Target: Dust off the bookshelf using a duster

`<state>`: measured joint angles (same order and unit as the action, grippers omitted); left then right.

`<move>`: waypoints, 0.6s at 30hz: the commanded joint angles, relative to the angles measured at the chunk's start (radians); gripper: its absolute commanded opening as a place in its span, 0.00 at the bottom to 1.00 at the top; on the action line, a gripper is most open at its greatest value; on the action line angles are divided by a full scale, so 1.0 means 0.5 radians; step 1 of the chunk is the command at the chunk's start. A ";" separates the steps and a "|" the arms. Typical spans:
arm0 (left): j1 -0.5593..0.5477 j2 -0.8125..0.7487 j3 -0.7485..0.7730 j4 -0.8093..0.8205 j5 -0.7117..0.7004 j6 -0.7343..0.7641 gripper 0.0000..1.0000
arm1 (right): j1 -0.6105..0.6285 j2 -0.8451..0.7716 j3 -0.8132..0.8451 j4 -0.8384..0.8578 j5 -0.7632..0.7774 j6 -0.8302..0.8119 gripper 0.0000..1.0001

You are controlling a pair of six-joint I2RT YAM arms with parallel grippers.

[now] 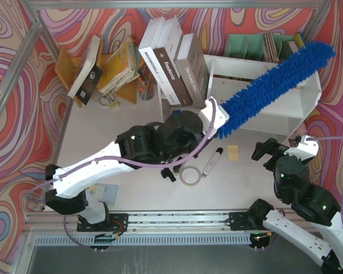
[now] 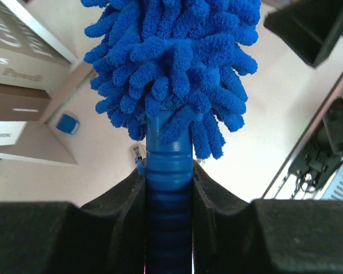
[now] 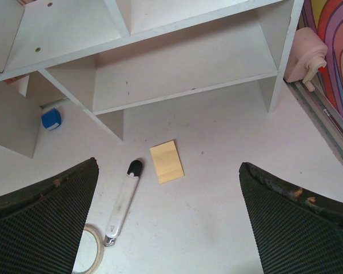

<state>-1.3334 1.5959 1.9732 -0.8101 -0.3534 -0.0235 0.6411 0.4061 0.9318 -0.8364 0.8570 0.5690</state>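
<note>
The bright-blue fluffy duster (image 1: 274, 83) slants from the front left of the white bookshelf (image 1: 300, 105) up to its far right corner, its head over the shelf. My left gripper (image 1: 220, 121) is shut on the ribbed blue handle (image 2: 169, 171) just below the shaggy head (image 2: 171, 68); the left gripper (image 2: 169, 191) presses the handle from both sides. My right gripper (image 1: 272, 151) hovers open in front of the shelf, near its right end. The right gripper (image 3: 168, 228) holds nothing and faces the bookshelf's compartments (image 3: 177, 63).
Books (image 1: 171, 63) lean at the shelf's left end, with an orange-brown stand (image 1: 111, 68) further left and a green rack (image 1: 246, 45) behind. A utility knife, a yellow sticky note (image 3: 166, 161) and a tape ring (image 1: 190, 174) lie on the table in front.
</note>
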 commanded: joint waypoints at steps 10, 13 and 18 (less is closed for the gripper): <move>0.152 0.245 0.331 0.176 0.102 0.074 0.00 | -0.003 -0.033 0.000 -0.036 0.047 0.044 0.99; 0.192 0.382 0.497 0.113 0.142 0.080 0.00 | -0.003 -0.034 -0.001 -0.033 0.044 0.045 0.99; 0.261 0.612 0.758 0.002 0.216 0.073 0.00 | -0.003 -0.035 -0.001 -0.030 0.041 0.040 0.99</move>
<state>-1.2285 1.8553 2.2623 -0.8036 -0.2779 0.0051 0.6411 0.3992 0.9318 -0.8398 0.8566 0.5774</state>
